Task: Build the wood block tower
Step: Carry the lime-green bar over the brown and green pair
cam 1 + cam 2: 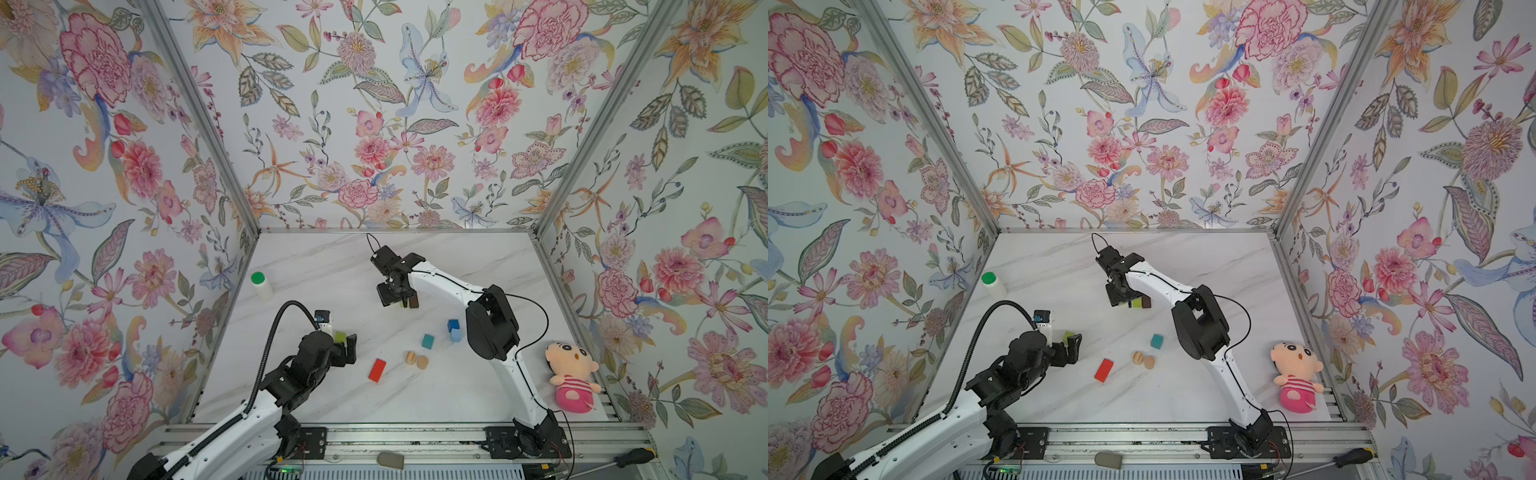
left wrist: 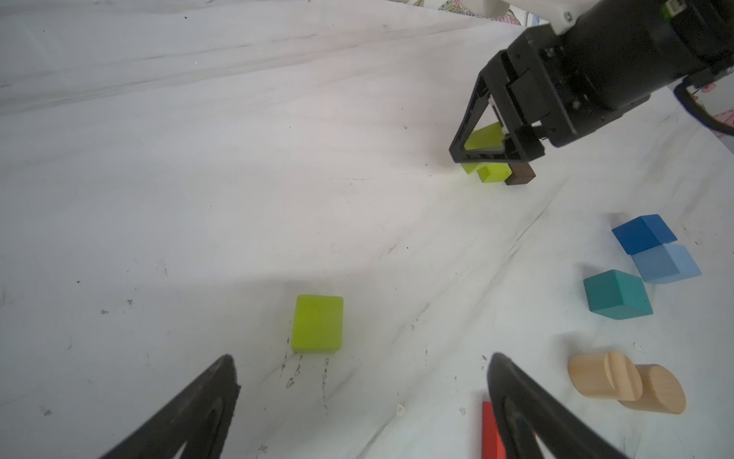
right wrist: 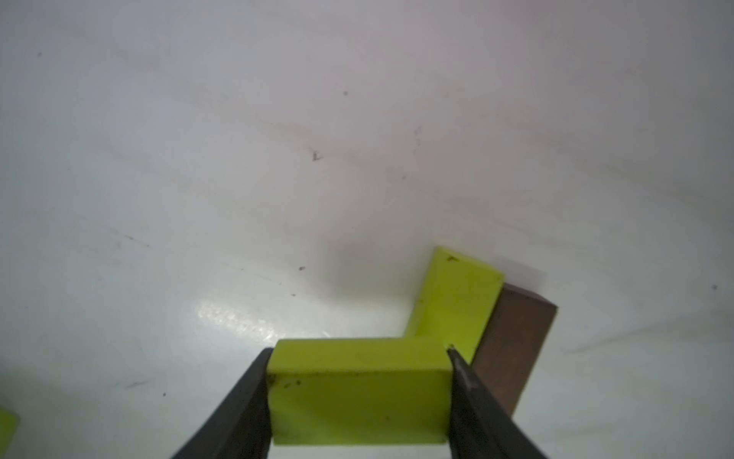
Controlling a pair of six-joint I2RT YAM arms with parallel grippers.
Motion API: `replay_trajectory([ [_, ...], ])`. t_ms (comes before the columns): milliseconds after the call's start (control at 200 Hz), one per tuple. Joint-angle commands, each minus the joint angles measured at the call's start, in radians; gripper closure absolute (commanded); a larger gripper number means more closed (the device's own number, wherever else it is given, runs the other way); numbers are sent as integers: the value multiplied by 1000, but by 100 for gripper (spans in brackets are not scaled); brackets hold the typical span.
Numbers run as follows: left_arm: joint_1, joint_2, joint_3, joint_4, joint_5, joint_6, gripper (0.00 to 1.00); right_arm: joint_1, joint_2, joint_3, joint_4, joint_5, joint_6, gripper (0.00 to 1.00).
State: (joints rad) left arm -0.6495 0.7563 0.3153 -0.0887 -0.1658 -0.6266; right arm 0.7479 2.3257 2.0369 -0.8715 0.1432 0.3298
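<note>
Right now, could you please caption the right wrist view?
Right gripper clamps a yellow-green block near a second yellow-green block and a brown block.

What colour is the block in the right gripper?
The block is yellow-green, clearest in the right wrist view.

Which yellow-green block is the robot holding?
The yellow-green block pinched in the right gripper. The second yellow-green block lies free beside the dark brown block, and the third yellow-green block sits alone before the open left gripper.
</note>
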Motion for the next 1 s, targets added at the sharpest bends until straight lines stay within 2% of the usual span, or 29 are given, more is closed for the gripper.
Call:
replay_trajectory([
  [0, -6, 27, 46, 16, -22, 39, 1, -40, -41, 16, -31, 40, 74, 47],
  [365, -6, 127, 121, 50, 1, 91, 1, -88, 3, 54, -31, 16, 170, 47],
  [996, 5, 147, 117, 72, 34, 111, 1, -91, 25, -6, -32, 9, 196, 46],
])
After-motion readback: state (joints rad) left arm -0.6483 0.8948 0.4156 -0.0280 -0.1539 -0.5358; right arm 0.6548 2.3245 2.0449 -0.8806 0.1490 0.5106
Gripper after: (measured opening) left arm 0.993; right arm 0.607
